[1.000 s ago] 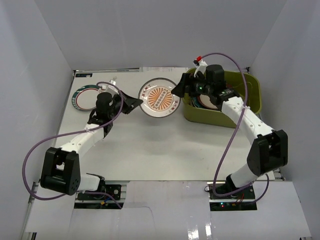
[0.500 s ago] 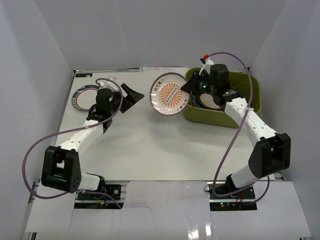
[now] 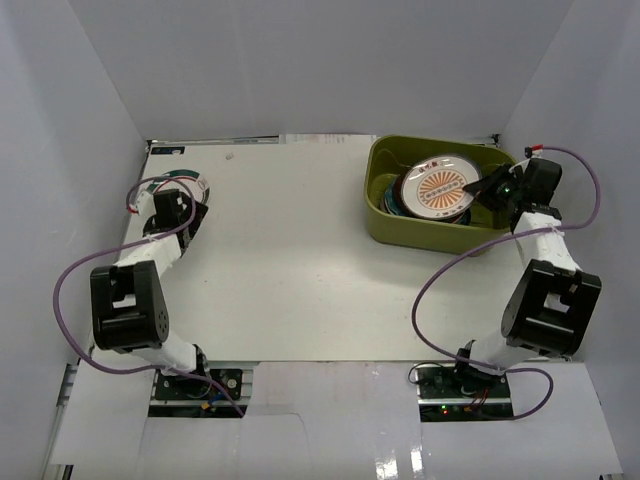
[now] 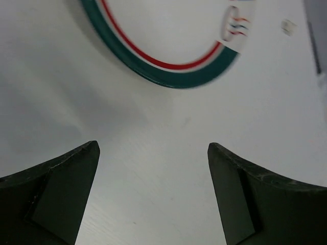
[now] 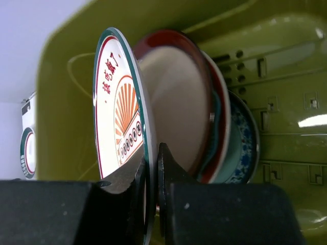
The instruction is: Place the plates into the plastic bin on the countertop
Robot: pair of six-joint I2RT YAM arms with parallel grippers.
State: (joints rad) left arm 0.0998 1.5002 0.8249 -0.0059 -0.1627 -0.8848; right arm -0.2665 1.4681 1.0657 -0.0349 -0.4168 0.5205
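My right gripper (image 3: pixel 483 190) is shut on the rim of the white plate with the orange sunburst (image 3: pixel 438 190), holding it inside the olive-green plastic bin (image 3: pixel 385 225). In the right wrist view that plate (image 5: pixel 115 112) stands next to the dark-red rimmed plate (image 5: pixel 179 97) and a blue-and-white plate (image 5: pixel 246 150), all inside the bin (image 5: pixel 286 76). My left gripper (image 3: pixel 170 205) is open at the far left of the countertop (image 3: pixel 290 260). Its fingers (image 4: pixel 56 194) stand wide apart just short of the white teal-rimmed plate (image 4: pixel 163 56), which lies flat, mostly hidden under that arm from above (image 3: pixel 197 181).
White walls enclose the table on three sides. The bin stands at the back right, near the right wall. Purple cables loop beside both arms (image 3: pixel 70 290). A small paper scrap (image 4: pixel 289 24) lies past the teal-rimmed plate.
The left gripper let go of the sunburst plate, opened, and swung back left to the teal-rimmed plate. The right gripper shut on the sunburst plate and carried it right into the bin.
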